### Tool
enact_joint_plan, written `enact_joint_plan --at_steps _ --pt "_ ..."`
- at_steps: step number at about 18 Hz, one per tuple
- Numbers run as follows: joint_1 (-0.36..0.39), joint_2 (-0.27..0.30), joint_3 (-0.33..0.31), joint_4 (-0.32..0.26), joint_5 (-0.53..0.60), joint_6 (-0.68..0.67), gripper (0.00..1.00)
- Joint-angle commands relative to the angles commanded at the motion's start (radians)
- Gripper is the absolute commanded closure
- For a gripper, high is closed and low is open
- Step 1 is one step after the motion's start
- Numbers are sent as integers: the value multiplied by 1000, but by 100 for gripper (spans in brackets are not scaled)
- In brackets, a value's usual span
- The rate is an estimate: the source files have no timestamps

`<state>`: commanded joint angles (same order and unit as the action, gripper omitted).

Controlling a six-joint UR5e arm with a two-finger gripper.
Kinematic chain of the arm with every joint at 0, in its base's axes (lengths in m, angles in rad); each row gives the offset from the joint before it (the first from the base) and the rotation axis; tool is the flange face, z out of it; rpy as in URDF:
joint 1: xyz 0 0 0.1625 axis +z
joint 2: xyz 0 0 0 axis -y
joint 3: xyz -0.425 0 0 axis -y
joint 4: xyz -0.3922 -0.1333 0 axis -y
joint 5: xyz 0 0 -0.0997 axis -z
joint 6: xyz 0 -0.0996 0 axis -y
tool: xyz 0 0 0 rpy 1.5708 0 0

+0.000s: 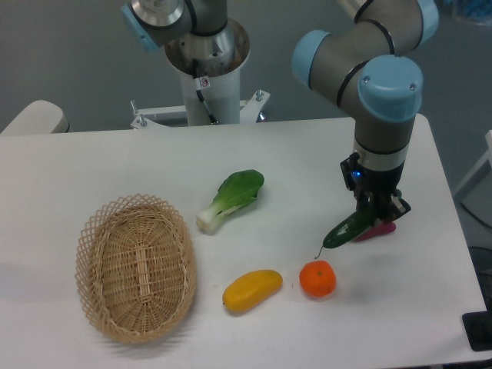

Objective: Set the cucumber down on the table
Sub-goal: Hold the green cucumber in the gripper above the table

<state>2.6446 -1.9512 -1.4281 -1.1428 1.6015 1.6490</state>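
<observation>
Wicker first: an oval woven basket (135,267) sits on the left part of the white table (92,169), nothing in it that I can see. To its right, a little further back, a bok choy (230,199) lies flat with its white stalk end pointing toward the basket and its green leaves angled up and away. Nearer the front edge rests a yellow mango-like fruit (251,289), and just beside it, apart by a small gap, an orange round fruit (317,278). Above and to the right of that orange one is the cucumber (350,227), dark green and glossy, tilted so its thin stem tip points down-left toward the orange fruit while its upper end is caught in the gripper (379,212). The fingers are closed on that upper end of the cucumber. Whether the low tip touches the tabletop I cannot tell. Right behind the cucumber, partly hidden by the fingers, a purple oblong vegetable (377,231) lies on the table. The grey arm with its pale blue joint caps (390,84) comes straight down over this spot on the right side of the table.
</observation>
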Motion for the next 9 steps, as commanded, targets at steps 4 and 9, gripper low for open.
enact_joint_plan --at_steps 4,9 --pt "-2 0 -6 2 0 0 71" --pt "-5 0 -21 5 0 -21 71"
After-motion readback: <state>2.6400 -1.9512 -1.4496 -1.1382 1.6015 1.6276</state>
